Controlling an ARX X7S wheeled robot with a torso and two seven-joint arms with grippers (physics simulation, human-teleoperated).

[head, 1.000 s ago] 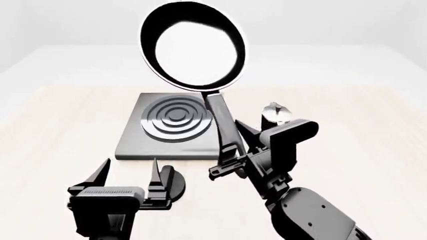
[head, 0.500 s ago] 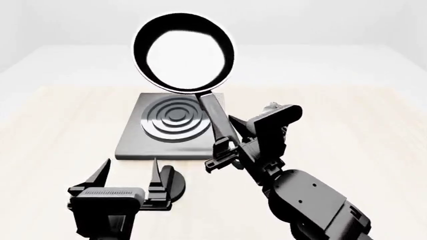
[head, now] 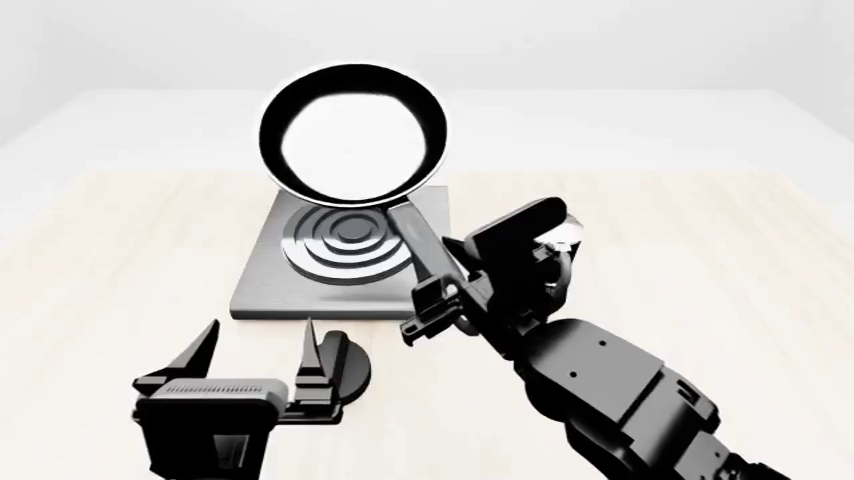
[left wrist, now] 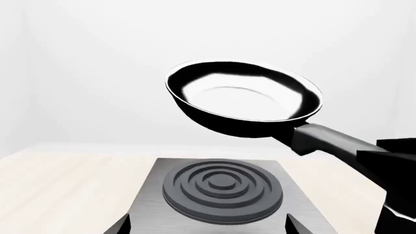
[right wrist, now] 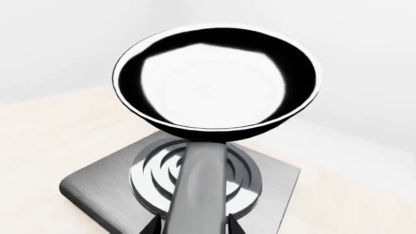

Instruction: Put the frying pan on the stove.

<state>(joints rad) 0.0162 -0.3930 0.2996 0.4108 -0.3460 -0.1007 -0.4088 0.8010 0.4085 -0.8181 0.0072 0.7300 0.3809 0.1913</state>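
Note:
My right gripper is shut on the long handle of the glossy black frying pan and holds it in the air above the stove, bowl tilted up toward me. The stove is a dark grey square plate with raised black burner rings. In the right wrist view the pan fills the top and the fingertips clamp the handle over the stove. The left wrist view shows the pan hovering over the stove. My left gripper is open and empty in front of the stove.
A small round black knob lies on the light wooden table just right of my left gripper. A silver and black moka pot stands behind my right arm, mostly hidden by it.
My right arm has carried the pan left and lower, so its bowl now hangs over the stove's back half. The left gripper has not moved.

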